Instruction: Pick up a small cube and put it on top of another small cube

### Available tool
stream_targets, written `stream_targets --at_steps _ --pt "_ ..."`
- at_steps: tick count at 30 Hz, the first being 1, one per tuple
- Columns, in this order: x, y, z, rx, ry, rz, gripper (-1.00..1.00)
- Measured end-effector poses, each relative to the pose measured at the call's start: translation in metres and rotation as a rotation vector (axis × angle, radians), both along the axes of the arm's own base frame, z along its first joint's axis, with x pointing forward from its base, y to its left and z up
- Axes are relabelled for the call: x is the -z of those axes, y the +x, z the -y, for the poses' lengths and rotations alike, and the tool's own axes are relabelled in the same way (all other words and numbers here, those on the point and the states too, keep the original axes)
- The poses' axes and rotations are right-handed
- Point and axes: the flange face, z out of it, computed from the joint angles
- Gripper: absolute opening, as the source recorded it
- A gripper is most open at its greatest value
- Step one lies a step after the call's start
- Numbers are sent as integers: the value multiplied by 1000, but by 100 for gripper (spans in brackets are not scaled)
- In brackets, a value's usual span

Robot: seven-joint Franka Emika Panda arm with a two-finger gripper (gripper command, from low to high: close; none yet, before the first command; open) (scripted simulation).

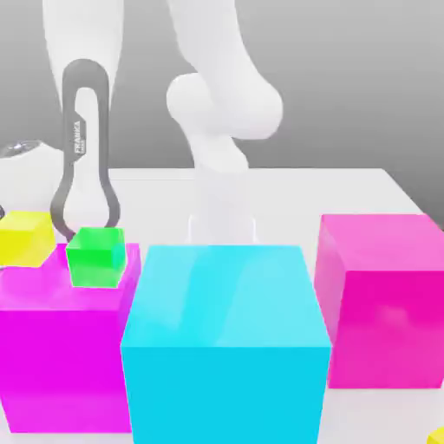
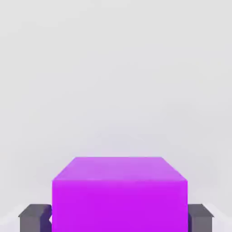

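Note:
A small purple cube (image 2: 120,190) sits between my two dark grey fingers (image 2: 34,217) in the hand view, resting on the pale table. My gripper (image 2: 118,218) is shut on it, one finger against each side face. In the exterior view my white arm (image 1: 221,130) comes down behind a big cyan block (image 1: 225,347). A small green cube (image 1: 95,256) appears to sit on top of a big magenta block (image 1: 61,355) at the exterior view's left. A small yellow cube (image 1: 24,238) lies on that block's far left corner.
A second big magenta block (image 1: 381,299) stands at the exterior view's right. A yellow corner (image 1: 436,435) pokes in at the lower right edge. The white table (image 1: 347,191) stretches behind the blocks, with part of the robot's arm (image 1: 82,147) at the back left.

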Motion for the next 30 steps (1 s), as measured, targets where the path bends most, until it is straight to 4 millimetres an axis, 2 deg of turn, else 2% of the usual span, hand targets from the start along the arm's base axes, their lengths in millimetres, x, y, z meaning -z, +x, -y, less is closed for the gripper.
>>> stream_targets --at_steps 3,9,11,17,21,25,29,30 --pt "1 0 0 0 0 0 -100" --pt "-51 1 0 0 1 2 -100" --pt "-70 -1 14 50 -8 23 -100" --pt "-147 61 48 111 23 128 -100" --pt "-212 106 53 116 67 212 -100" --pt "-274 149 18 16 105 241 -100" --pt "-333 184 -38 -113 127 235 -100" --pt "-340 189 -55 -152 123 217 -100"
